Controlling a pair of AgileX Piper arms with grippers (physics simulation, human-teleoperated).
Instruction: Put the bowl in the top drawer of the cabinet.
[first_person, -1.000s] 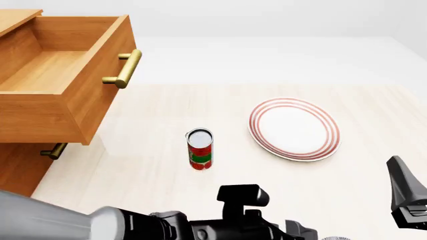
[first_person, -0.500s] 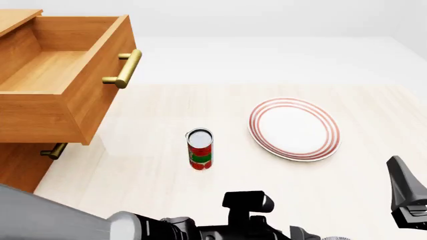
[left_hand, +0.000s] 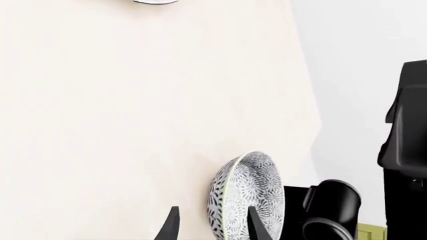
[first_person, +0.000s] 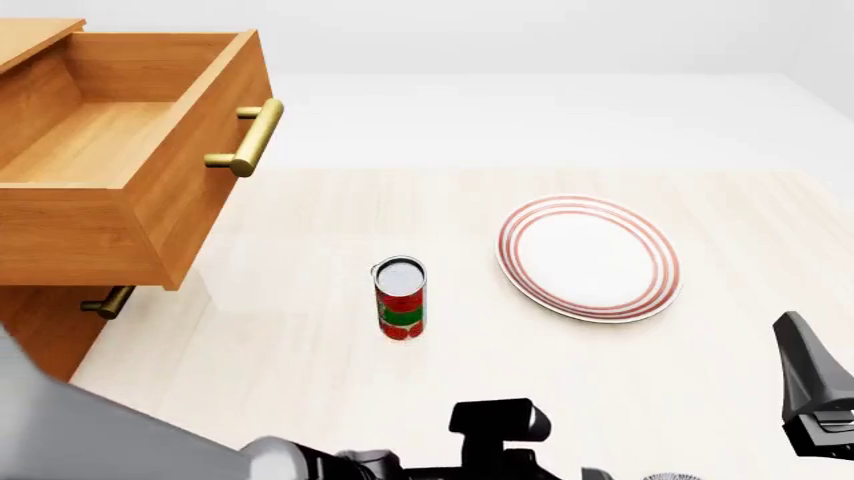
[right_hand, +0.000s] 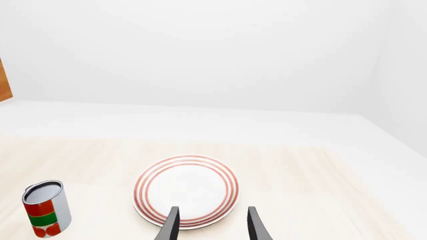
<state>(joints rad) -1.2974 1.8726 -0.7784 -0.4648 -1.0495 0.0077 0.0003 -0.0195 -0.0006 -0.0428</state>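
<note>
The bowl (left_hand: 248, 192), white with a dense blue-grey pattern, sits near the table's edge in the left wrist view. My left gripper (left_hand: 212, 227) is open just short of it. The bowl's rim shows between the fingers, and one fingertip (left_hand: 257, 226) overlaps its inside. In the front view only a sliver of the bowl (first_person: 663, 477) shows at the bottom edge, beside the left arm (first_person: 497, 425). The top drawer (first_person: 127, 215) stands pulled out and empty on the cabinet (first_person: 40, 330) at the far left. My right gripper (right_hand: 212, 227) is open and holds nothing; it hangs near the front right.
A red and green can (first_person: 400, 298) stands upright mid-table. A white plate with red rings (first_person: 587, 257) lies to its right. The lower drawer's small brass handle (first_person: 107, 300) pokes out under the top drawer. Black parts of the right arm (left_hand: 405, 130) stand close to the bowl.
In the front view the left arm has sunk lower and nearer the bottom edge, its grey link swinging up at the left. The right arm, can, plate and drawer have not moved.
</note>
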